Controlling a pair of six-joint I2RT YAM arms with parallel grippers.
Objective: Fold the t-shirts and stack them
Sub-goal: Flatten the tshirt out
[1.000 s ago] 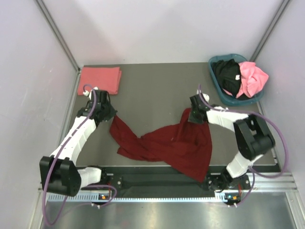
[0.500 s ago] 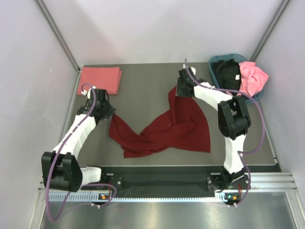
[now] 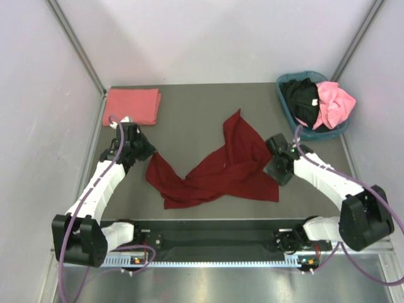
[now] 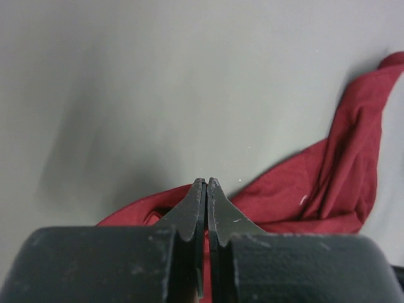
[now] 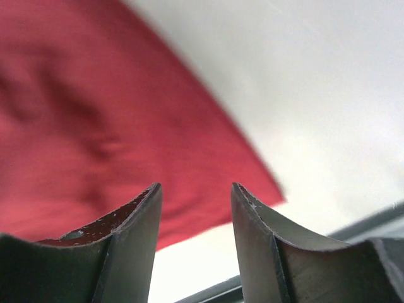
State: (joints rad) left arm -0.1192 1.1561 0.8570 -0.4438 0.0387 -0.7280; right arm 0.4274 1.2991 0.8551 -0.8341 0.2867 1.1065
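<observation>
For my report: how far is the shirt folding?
Done: one salmon-pink cloth shirt lies folded, back left. In hand: left hand pinches the twisted dark maroon cloth shirt; right hand open. Left: black cloth shirt and bright pink cloth shirt in the teal plastic basket.

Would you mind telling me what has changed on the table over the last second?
The right hand carried a corner of the maroon shirt toward the far side, pulling it off the near edge, then let go and drew back to the near right, open. The left hand stayed shut on the shirt's left end; the folded salmon shirt and the basket did not move.
</observation>
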